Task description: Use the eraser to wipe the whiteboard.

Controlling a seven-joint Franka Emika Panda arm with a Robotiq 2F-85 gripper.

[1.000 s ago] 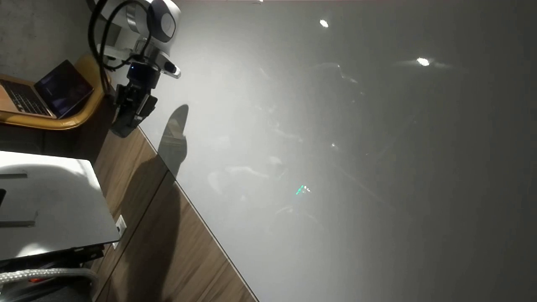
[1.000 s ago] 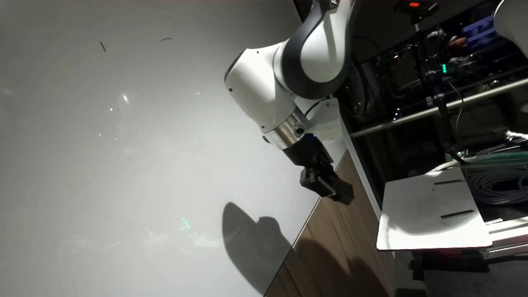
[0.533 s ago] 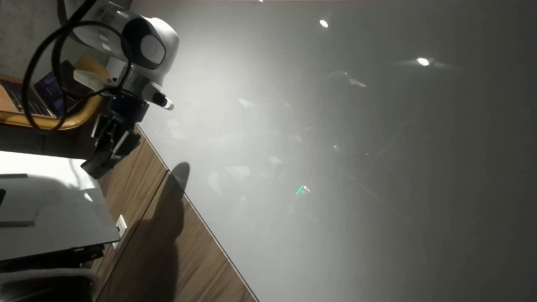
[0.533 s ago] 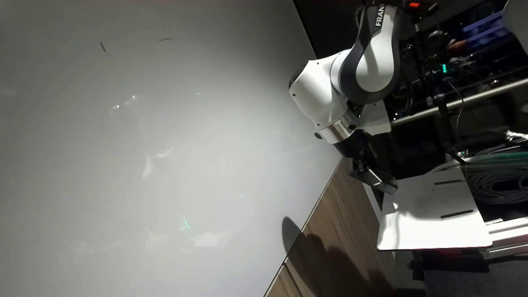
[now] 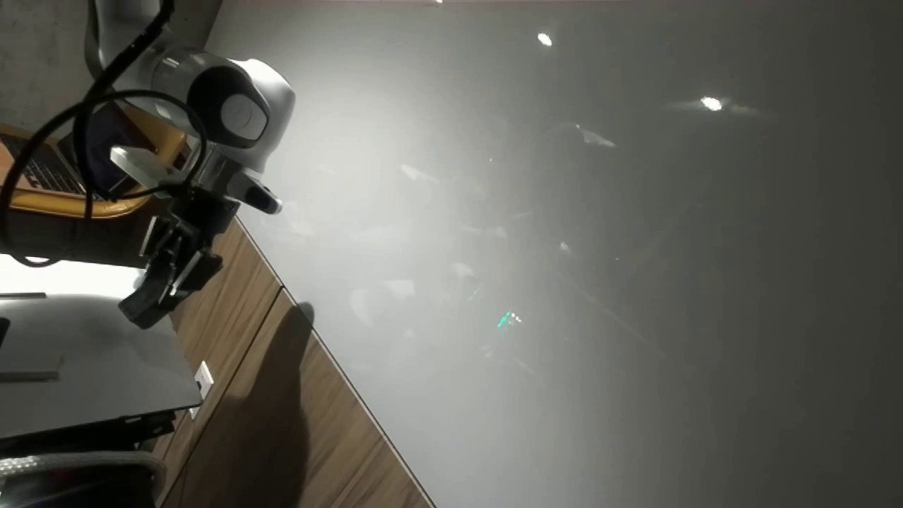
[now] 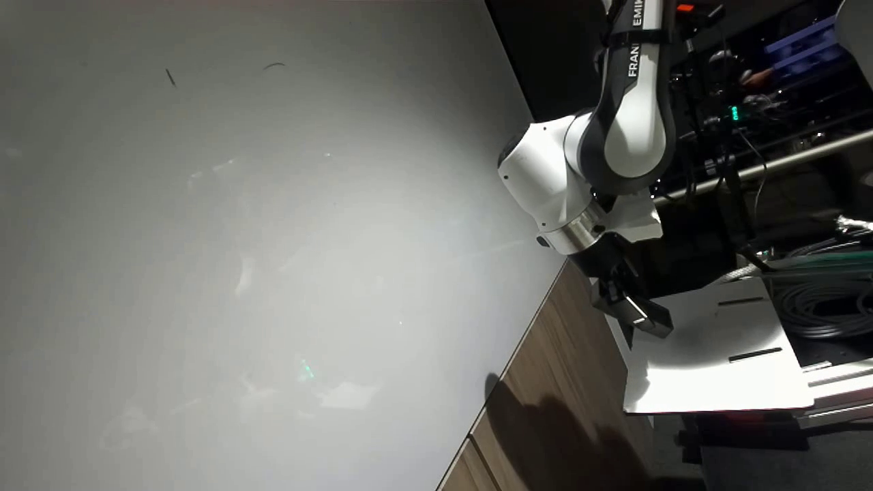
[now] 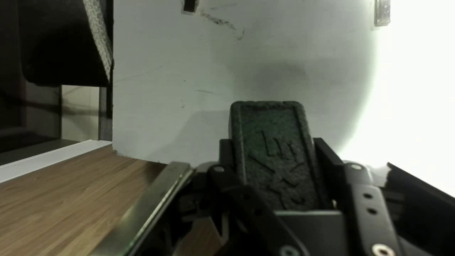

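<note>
The hand clamps a dark, greenish-grey oblong eraser (black squiggly lines across its face).

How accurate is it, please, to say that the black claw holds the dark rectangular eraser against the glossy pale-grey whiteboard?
Only the contact is wrong: the claw holds the eraser away from the whiteboard, as both exterior views show.

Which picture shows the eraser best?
The wrist view: the eraser is close up, held in the gripper, its scribbled face showing. Both exterior views show it only as a small dark block, no scribbles visible.
</note>
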